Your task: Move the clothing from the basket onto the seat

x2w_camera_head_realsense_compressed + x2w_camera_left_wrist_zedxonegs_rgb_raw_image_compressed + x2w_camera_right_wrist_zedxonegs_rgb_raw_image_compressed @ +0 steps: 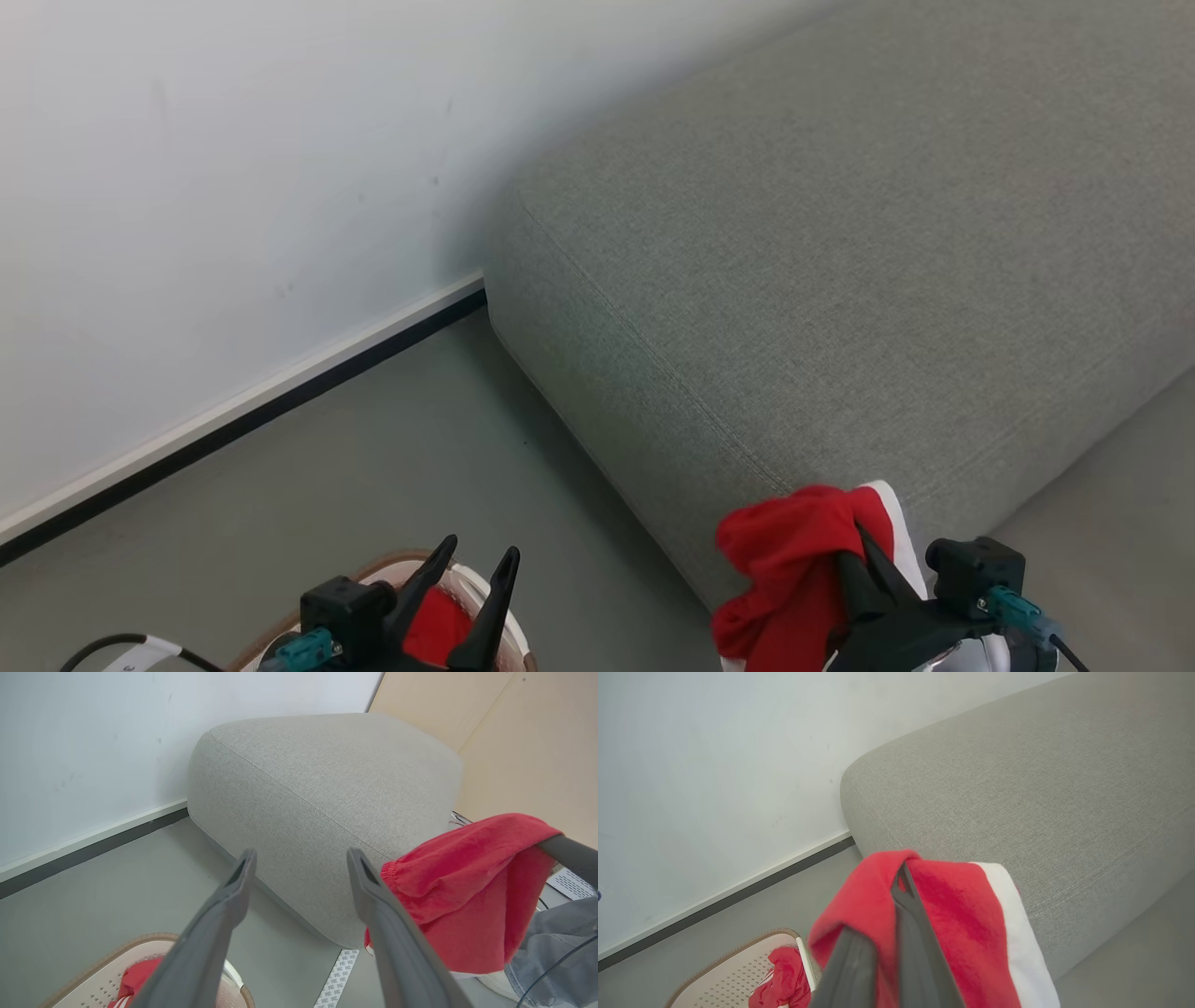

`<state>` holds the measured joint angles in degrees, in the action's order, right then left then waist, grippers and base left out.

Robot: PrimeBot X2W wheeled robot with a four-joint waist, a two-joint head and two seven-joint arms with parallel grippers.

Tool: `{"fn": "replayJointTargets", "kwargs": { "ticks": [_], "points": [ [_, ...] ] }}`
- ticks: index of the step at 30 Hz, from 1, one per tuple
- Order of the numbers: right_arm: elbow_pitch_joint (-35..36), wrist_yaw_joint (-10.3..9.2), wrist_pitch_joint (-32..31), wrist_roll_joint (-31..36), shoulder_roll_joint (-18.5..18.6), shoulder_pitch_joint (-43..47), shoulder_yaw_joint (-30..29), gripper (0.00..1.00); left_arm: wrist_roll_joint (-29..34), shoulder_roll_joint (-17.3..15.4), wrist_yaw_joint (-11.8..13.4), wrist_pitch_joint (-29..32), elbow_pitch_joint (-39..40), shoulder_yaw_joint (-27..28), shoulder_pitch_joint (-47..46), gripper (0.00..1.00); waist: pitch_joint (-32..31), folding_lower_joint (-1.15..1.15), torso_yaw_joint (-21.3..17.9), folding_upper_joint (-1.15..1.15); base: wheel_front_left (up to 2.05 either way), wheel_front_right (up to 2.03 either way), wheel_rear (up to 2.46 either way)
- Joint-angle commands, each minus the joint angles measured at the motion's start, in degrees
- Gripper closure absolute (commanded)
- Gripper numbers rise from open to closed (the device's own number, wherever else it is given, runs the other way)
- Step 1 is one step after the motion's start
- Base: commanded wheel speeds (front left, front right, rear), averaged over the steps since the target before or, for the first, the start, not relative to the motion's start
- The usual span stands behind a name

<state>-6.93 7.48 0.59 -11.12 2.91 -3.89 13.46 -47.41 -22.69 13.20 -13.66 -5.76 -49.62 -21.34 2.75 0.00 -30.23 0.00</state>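
**A:** Why is the right gripper [864,551] carried so high?

**B:** Its fingers are pressed together on a red garment [784,551] with a white band [1013,914]; the cloth hangs bunched over them, in the air before the near edge of the grey sofa [840,233] and not yet resting on the cushion; I judge it is lifted that way so the loose folds clear the rounded edge before being laid on top.

**A:** And the left gripper [480,551]?

**B:** Its fingers are spread apart, with nothing between them; it hangs over the laundry basket [383,563], which stands on the floor [373,448] near the sofa's corner; more red clothing [434,625] with white stripes lies inside the basket, so the arm is probably kept there for the next pick.

**A:** So how far along is the job?

**B:** Partway, by my reading; one piece is in transit, at least one waits in the basket, and the sofa top within view is bare.

**A:** Any writing to read?

**B:** Very little; a strip of white tape [338,970] on the floor beside the sofa's corner bears repeated grey print, too small to make out; a white tag [140,653] wraps the cable by the left gripper, and I cannot read it either; I see no logo on the garment, only the plain white band.
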Motion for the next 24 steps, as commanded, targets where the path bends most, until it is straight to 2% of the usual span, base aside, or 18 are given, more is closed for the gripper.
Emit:
{"fn": "replayJointTargets", "kwargs": {
  "ticks": [1, 10, 16, 24],
  "points": [
    [0.1, 0.02, 0.5, -0.6, -0.1, -0.3, 0.0, 1.00, 0.4, -0.6, 0.1, 0.1, 0.2, -0.1, 0.2, 0.00, 0.9, 0.00, -0.5, 0.00, 0.00, 0.00, 0.00],
    [-0.4, 0.02, 0.7, -0.8, -0.2, -6.3, -0.7, 1.00, 1.6, -1.2, -0.7, 2.0, 1.5, -1.7, -1.8, 0.00, 4.9, 0.00, 1.1, 0.00, 0.00, 0.00, 0.00],
    [-3.9, 0.02, 1.3, -3.6, 2.2, -18.4, -3.6, 1.00, 3.5, -2.3, -1.0, 3.4, 3.2, -2.7, -4.4, 0.00, 11.3, 0.00, 3.7, 0.00, 0.00, 0.00, 0.00],
    [-14.4, 0.02, 3.6, -10.6, 11.2, -41.0, -6.2, 1.00, 9.1, -3.6, -1.9, 7.8, 10.4, -5.4, -11.5, 0.00, 24.4, 0.00, 8.2, 0.00, 0.00, 0.00, 0.00]
  ]
}}
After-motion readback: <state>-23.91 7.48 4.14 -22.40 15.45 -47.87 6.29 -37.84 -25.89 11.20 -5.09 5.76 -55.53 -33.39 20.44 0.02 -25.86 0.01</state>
